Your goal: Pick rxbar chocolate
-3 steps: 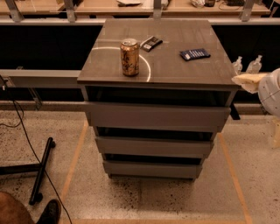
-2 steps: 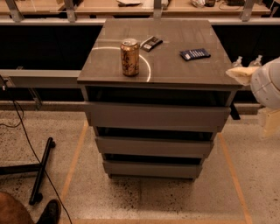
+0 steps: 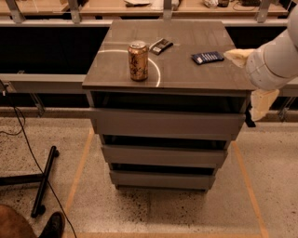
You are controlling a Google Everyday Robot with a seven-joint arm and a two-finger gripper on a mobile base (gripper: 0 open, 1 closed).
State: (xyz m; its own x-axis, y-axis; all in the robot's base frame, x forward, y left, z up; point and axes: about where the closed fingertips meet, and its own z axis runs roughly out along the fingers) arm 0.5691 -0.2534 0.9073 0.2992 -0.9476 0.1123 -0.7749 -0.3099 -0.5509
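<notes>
The rxbar chocolate [image 3: 161, 46] is a small flat black bar with a pale grey panel. It lies on the brown top of the drawer cabinet [image 3: 186, 69], behind and right of the gold-brown can [image 3: 138, 61]. My gripper [image 3: 239, 56] is at the cabinet's right edge, just right of the dark blue flat bar [image 3: 207, 57] and well right of the rxbar. The white arm [image 3: 274, 58] enters from the right.
The cabinet has several drawers [image 3: 165, 123] below its top. A long bench [image 3: 139, 7] runs behind it. A black stand base [image 3: 42, 179] and cables lie on the speckled floor at the left, with a shoe [image 3: 52, 226] at the bottom left.
My arm and gripper have moved left and up, from beside the cabinet's right side to over its right edge near the blue bar. The things on the top have not moved.
</notes>
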